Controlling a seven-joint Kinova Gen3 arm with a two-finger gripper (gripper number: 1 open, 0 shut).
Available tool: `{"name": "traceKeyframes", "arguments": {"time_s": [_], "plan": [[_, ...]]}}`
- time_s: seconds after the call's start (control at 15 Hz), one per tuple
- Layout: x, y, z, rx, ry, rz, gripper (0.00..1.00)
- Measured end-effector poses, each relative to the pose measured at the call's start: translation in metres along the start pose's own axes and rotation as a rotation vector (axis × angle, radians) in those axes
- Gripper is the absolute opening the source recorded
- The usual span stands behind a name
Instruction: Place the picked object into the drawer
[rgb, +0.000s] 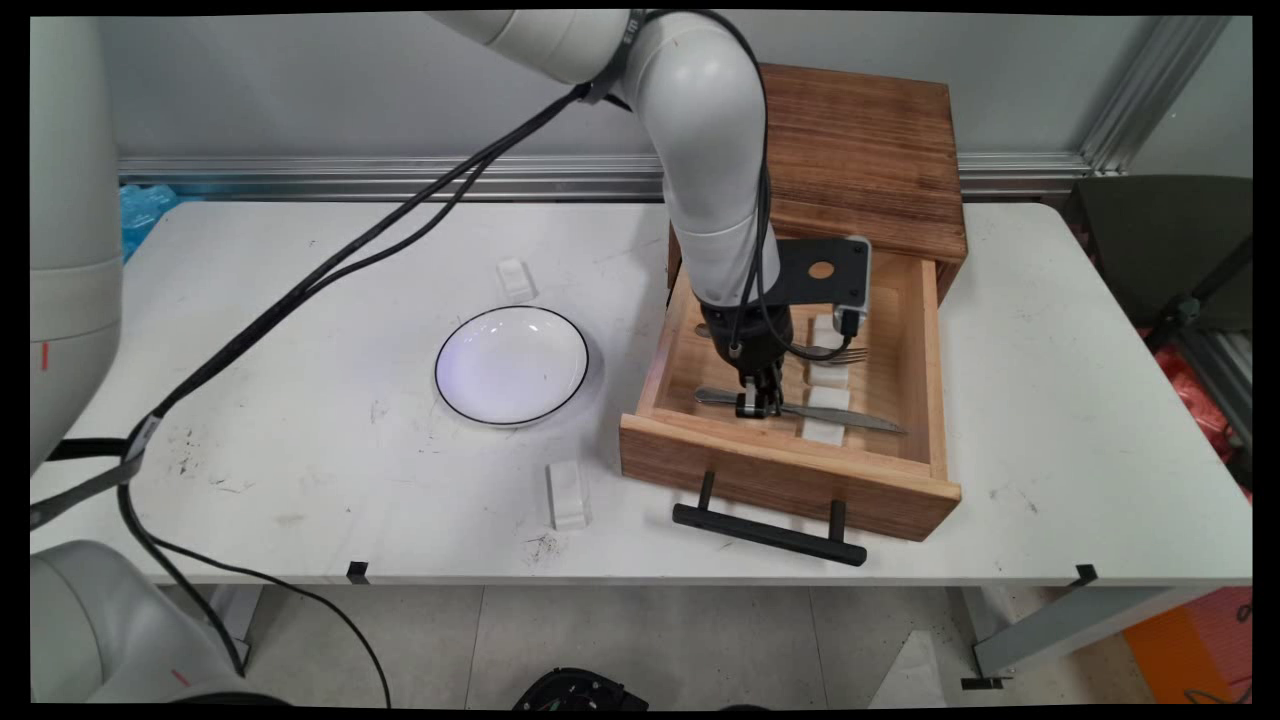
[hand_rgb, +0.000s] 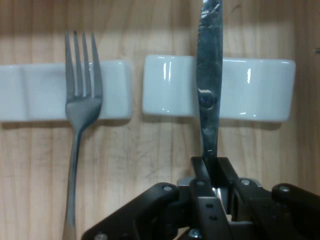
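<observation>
Reaching down into an open wooden drawer (rgb: 935, 330), the gripper (rgb: 758, 405) has its fingers (hand_rgb: 202, 167) closed nearly together on the handle of a knife (hand_rgb: 209, 75), which lies across the drawer floor near the front wall with its blade over a white rest (hand_rgb: 260, 90). Just beside it, a fork (hand_rgb: 82, 95) lies parallel, tines over a second white rest (hand_rgb: 30, 92); the two rests sit end to end, a narrow gap between them. In the main view the arm and its black camera bracket (rgb: 825, 275) cover much of the fork's handle and the drawer's rear left. The drawer projects from a dark wooden cabinet (rgb: 860, 150) and carries a black bar handle (rgb: 768, 533) on its front. Left of the drawer, on the white table (rgb: 300, 420), stands a white plate (rgb: 512, 365) with a dark rim. One more white rest (rgb: 516, 279) lies beyond the plate and another (rgb: 568, 494) nearer the front edge. Black cables (rgb: 300, 290) hang across the table's left half. Behind runs a grey wall with an aluminium rail (rgb: 400, 178); blue plastic (rgb: 145, 210) shows at the far left corner.
</observation>
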Motion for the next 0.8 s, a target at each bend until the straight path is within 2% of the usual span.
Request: {"name": "traceKeyframes", "arguments": {"time_s": [0.2, 0.27, 0.8], "plan": [[-0.001, -0.002, 0.007, -0.001, 0.005, -0.007, 0.0], [-0.001, -0.003, 0.009, -0.001, 0.008, -0.009, 1.0], [0.001, -0.008, 0.008, -0.001, 0.04, -0.005, 1.0]]}}
